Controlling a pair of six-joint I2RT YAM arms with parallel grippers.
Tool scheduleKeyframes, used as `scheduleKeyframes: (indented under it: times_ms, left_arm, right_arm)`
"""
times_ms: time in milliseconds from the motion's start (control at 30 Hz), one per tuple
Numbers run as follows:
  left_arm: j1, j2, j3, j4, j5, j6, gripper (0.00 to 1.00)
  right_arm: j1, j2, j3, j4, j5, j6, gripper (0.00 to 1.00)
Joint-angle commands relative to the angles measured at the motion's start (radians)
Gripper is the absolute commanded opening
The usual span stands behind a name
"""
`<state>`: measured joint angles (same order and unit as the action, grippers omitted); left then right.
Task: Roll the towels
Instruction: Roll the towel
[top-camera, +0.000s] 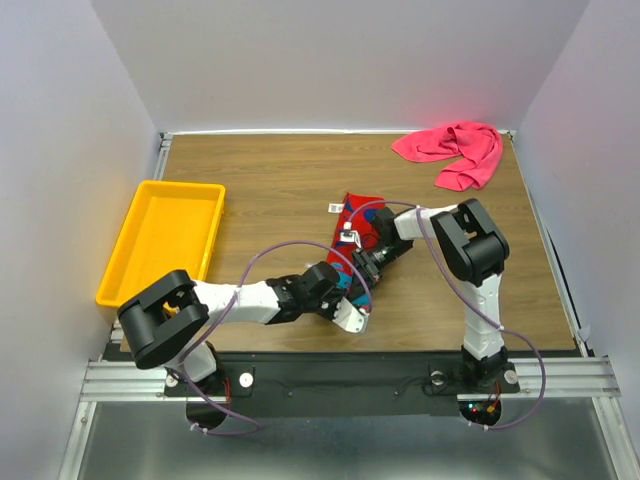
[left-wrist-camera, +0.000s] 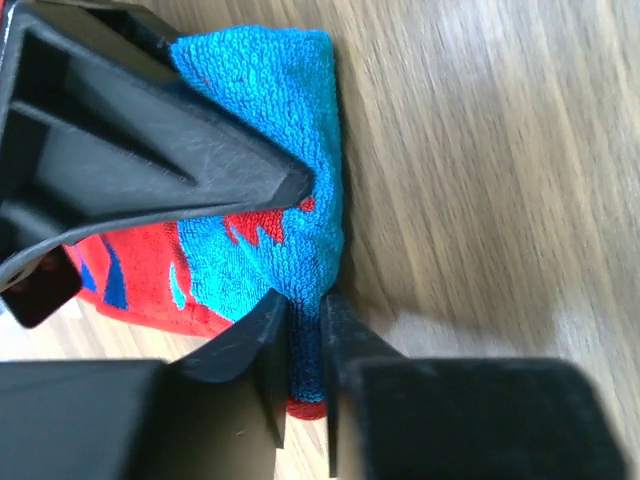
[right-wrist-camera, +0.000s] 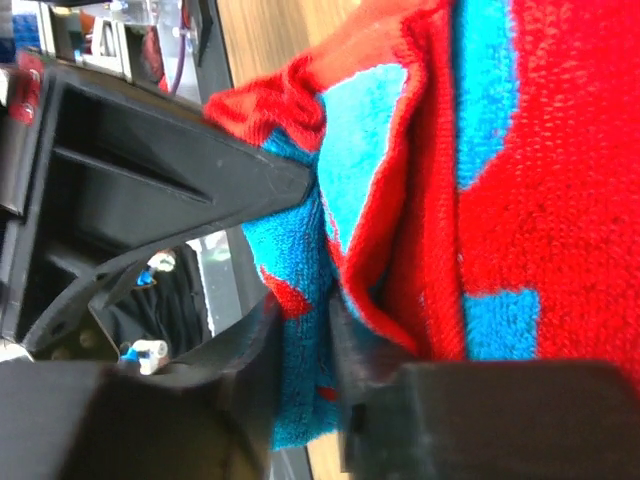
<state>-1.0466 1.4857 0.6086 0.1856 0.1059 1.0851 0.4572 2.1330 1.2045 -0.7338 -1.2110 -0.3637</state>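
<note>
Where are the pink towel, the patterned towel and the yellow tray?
pink towel (top-camera: 455, 146): top external view, its bunched middle.
patterned towel (left-wrist-camera: 285, 100): left wrist view, its teal patch.
yellow tray (top-camera: 165, 240): top external view, its bare floor.

patterned towel (top-camera: 360, 208) mid-table, pink towel (top-camera: 455, 150) crumpled far-right

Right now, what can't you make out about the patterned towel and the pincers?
Top view: near end of the patterned towel, hidden under both wrists.
Right wrist view: whether the right pincer grips it; cloth fills the gap.
Left wrist view: most of the towel, outside the frame.
</note>
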Motion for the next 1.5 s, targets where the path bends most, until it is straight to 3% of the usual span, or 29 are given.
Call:
scheduleKeyframes:
  times_ms: [0, 67, 133, 200, 233, 300, 433, 700, 833, 900, 967, 1100, 1300, 1467]
  left_arm:
    - [-0.004, -0.016, 0.075, -0.179, 0.118, -0.066, 0.15]
    - [-0.004, -0.005, 0.097, -0.246, 0.136, -0.105, 0.12]
    - [-0.001, 0.034, 0.149, -0.329, 0.158, -0.148, 0.09]
    - [0.022, 0.073, 0.201, -0.377, 0.204, -0.169, 0.08]
    - [0.022, 0.08, 0.201, -0.394, 0.222, -0.183, 0.07]
    - [0.055, 0.111, 0.25, -0.435, 0.282, -0.22, 0.07]
    - [0.147, 0.18, 0.382, -0.55, 0.417, -0.258, 0.07]
    - [0.327, 0.419, 0.606, -0.788, 0.705, -0.264, 0.09]
    - [0.359, 0.531, 0.701, -0.929, 0.79, -0.231, 0.11]
    - [0.378, 0.602, 0.732, -0.972, 0.822, -0.208, 0.12]
    - [0.39, 0.639, 0.766, -1.009, 0.847, -0.202, 0.12]
    - [0.416, 0.712, 0.807, -1.049, 0.879, -0.189, 0.12]
    - [0.433, 0.746, 0.844, -1.104, 0.891, -0.16, 0.15]
    - [0.445, 0.763, 0.842, -1.1, 0.894, -0.149, 0.17]
  right_arm:
    - [-0.034, -0.038, 0.076, -0.03, 0.073, -0.038, 0.44]
    - [-0.052, -0.064, 0.098, -0.032, 0.099, -0.035, 0.52]
    - [-0.087, -0.105, 0.139, -0.035, 0.134, -0.029, 0.75]
    - [-0.135, -0.145, 0.168, -0.039, 0.155, -0.015, 0.8]
    - [-0.155, -0.159, 0.179, -0.042, 0.159, -0.014, 0.94]
    - [-0.214, -0.195, 0.193, -0.047, 0.16, -0.017, 1.0]
    - [-0.288, -0.312, 0.187, -0.07, 0.221, -0.044, 1.0]
    - [-0.298, -0.657, 0.066, -0.15, 0.341, -0.178, 1.0]
    - [-0.267, -0.784, 0.015, -0.193, 0.427, -0.256, 0.99]
    - [-0.191, -0.83, -0.009, -0.182, 0.503, -0.277, 0.97]
    - [-0.116, -0.854, -0.077, -0.135, 0.576, -0.264, 0.95]
    - [0.173, -0.878, -0.236, 0.077, 0.819, -0.233, 0.91]
    - [0.271, -0.803, -0.347, 0.414, 0.97, -0.219, 0.89]
    - [0.285, -0.737, -0.356, 0.455, 0.935, -0.314, 0.89]
